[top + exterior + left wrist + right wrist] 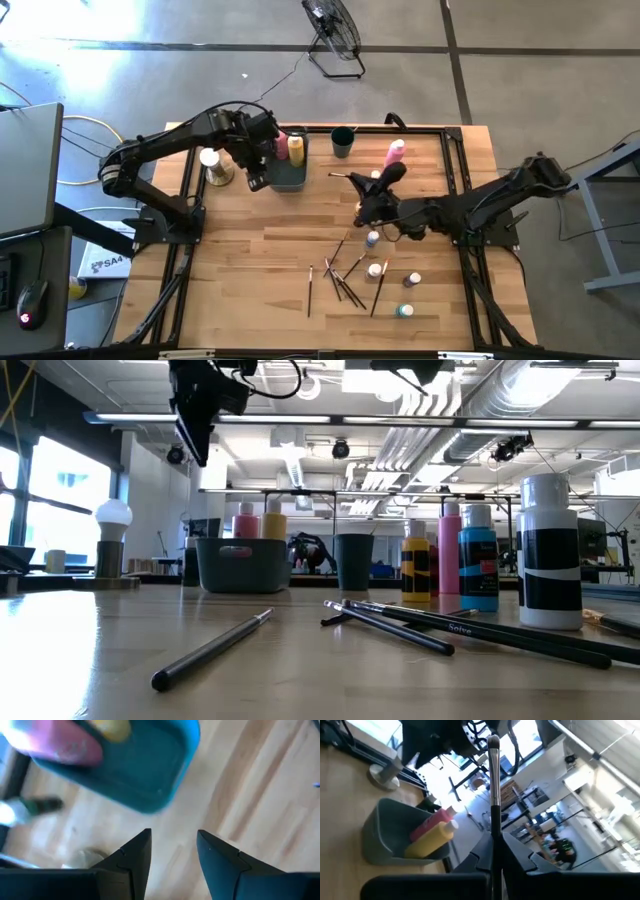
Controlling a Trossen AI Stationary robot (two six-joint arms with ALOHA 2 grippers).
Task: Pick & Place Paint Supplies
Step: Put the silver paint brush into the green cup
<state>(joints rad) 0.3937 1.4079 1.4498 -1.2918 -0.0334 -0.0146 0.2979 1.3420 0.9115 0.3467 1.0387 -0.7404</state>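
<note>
My wooden table (250, 260) carried a dark bin (290, 172) and a dark cup (342, 141) at the far edge, a pink squeeze bottle (395, 153), scattered paintbrushes (340, 280), small paint bottles (412, 281), and a white knob (213, 166) on its tan base.

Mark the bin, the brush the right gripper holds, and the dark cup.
bin (291, 178): high view, bare floor.
brush (493, 780): right wrist view, on the shaft above the gripper.
dark cup (353, 562): low view, on its side wall.
</note>
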